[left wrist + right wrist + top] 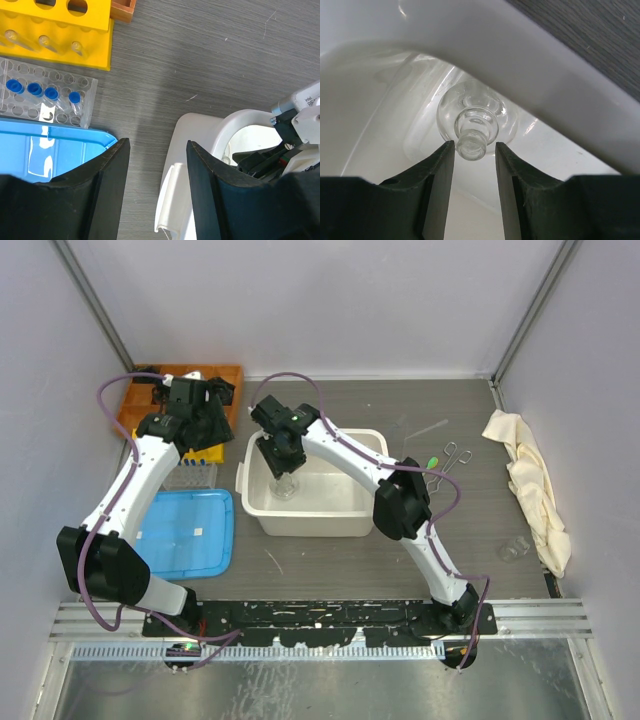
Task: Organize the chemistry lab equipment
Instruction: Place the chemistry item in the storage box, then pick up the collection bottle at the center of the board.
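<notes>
Flask (pixel 475 112) x1 in white tub (pixel 300 515); blue caps (pixel 35 89) x4; forceps (pixel 450 458) x1.

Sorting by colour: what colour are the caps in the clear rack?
The caps in the clear rack are blue, best seen in the left wrist view.

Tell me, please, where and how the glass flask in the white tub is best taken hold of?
Take the glass flask by its narrow neck, just under the flared lip, coming down from above. It stands mouth-up close to a wall of the white tub, which likely blocks a sideways approach, and the round body looks too wide. The right gripper straddles the neck.
</notes>
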